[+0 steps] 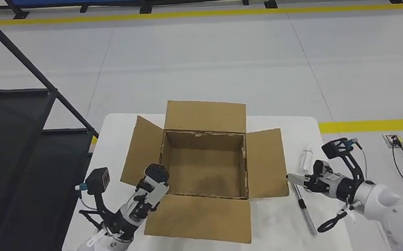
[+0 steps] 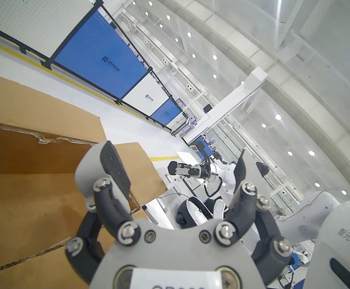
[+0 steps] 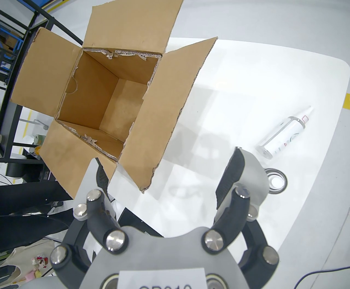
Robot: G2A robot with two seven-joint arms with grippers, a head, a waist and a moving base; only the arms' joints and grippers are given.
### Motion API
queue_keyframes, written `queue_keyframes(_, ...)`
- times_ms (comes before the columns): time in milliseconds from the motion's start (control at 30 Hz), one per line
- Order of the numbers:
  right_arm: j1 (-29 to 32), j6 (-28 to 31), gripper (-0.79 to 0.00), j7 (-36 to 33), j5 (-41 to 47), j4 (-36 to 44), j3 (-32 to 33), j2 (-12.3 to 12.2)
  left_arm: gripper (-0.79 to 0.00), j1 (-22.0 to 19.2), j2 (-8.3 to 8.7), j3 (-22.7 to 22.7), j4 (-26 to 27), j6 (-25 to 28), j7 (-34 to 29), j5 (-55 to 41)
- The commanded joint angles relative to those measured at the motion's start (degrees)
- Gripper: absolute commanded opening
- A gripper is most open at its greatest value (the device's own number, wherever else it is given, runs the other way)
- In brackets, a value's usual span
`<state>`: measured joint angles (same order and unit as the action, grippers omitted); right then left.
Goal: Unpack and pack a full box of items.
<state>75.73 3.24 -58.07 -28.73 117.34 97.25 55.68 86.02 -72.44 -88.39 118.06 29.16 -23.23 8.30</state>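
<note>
The white bottle (image 1: 307,155) lay at three o'clock from the box (image 1: 204,117), pointing twelve to six. The right gripper (image 1: 304,182), fingers spread and empty, was just beside it. The left gripper (image 1: 153,181), open too, was far off at nine.

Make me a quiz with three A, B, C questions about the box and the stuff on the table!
1. How many flaps of the box are folded out? A two, B four, C none.
2. Where is the bottle? A in the box, B on the table, C in a gripper.
3. The right gripper is: A open, B shut on the bottle, C shut on a flap.
Answers: 1 B, four flaps spread out; 2 B, it lies beside the box; 3 A, it is spread wide, holding nothing.
</note>
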Motion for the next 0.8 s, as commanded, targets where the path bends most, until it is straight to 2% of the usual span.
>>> queue_keyframes(0,0.0,0.0,0.0,0.0,0.0,0.0,0.0,0.0,0.0,0.0,0.0,0.0,0.0,0.0,0.0,0.0)
queue_keyframes(333,0.2,0.1,0.0,0.2,-0.4,0.1,0.0,0.0,0.0,0.0,0.0,0.0,0.0,0.0,0.0,0.0)
queue_keyframes(667,9.0,8.6,0.0,0.3,-14.7,5.3,2.1,-1.0,0.0,0.5,0.51,-2.9,-0.2,0.8,0.5,-2.0)
queue_keyframes(767,12.2,8.5,0.0,0.9,-18.8,6.2,2.5,-1.0,0.0,-0.2,0.64,-3.3,-1.0,1.0,0.4,-2.6)
